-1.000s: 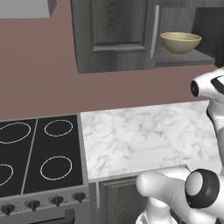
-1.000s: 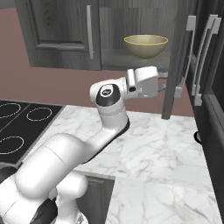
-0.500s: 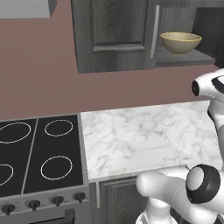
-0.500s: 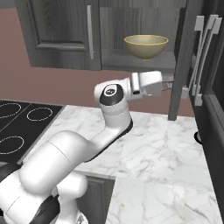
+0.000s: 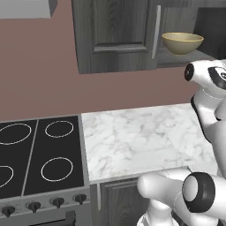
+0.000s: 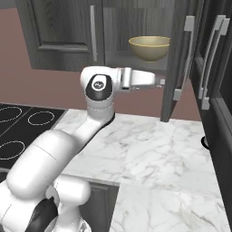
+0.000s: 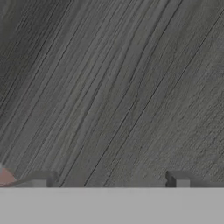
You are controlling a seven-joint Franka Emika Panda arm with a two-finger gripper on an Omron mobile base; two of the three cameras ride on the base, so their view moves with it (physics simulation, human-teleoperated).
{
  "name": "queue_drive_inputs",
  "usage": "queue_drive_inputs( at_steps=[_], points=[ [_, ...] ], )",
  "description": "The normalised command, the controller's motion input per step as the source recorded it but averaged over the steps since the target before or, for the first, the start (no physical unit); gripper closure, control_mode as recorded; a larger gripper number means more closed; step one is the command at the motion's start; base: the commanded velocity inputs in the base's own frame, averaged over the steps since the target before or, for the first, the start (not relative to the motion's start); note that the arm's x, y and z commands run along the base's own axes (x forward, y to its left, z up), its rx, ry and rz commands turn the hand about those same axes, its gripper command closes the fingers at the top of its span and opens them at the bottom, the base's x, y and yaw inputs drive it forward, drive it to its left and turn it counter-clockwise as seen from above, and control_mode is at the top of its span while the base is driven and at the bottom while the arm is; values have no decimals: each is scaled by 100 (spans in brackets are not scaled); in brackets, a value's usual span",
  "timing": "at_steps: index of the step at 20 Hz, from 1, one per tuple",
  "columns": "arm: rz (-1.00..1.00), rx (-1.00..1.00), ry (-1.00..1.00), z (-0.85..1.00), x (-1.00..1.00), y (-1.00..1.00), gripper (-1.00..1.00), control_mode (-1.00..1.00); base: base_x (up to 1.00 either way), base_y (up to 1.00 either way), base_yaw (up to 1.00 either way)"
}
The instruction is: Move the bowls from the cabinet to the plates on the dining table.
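Tool point(image 7: 109, 181) spread wide, tips well apart at the foot of the hand view, nothing between them, pressed up close to dark wood grain. Seen from the right base view, tool point(image 6: 159, 83) stretched out level toward the open door point(image 6: 177, 59), right at its inner face, gripping nothing. Directly beneath the tool, marble worktop point(image 6: 149, 149), bare and veined. Off behind and to the side, black stove point(image 5: 35, 154) with white rings. Just above the tool and a little beyond, yellow bowl point(image 6: 149, 48) sitting upright on the cabinet point(image 6: 63, 36) shelf, apart from the tips, untouched. Same bowl point(image 5: 182, 43) in the left base view, upright on the shelf beside the closed door with its silver handle point(image 5: 155, 32). Farther right of the tool, more tall handles point(image 6: 209, 59) on dark doors.
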Motion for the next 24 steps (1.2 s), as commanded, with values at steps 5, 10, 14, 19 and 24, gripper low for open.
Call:
queue_drive_inputs(
  at_steps=[5,10,14,19,24],
  points=[
    [6,21,-13,26,0,41,-100,-100,0,0,0],
    [16,17,-14,24,0,36,-100,-100,0,0,0],
    [19,15,-15,6,-6,45,-100,-100,0,0,0],
    [23,10,-18,0,-10,47,-100,-100,0,0,0],
    [23,10,-15,7,0,35,-100,-100,0,0,0]
  ],
)
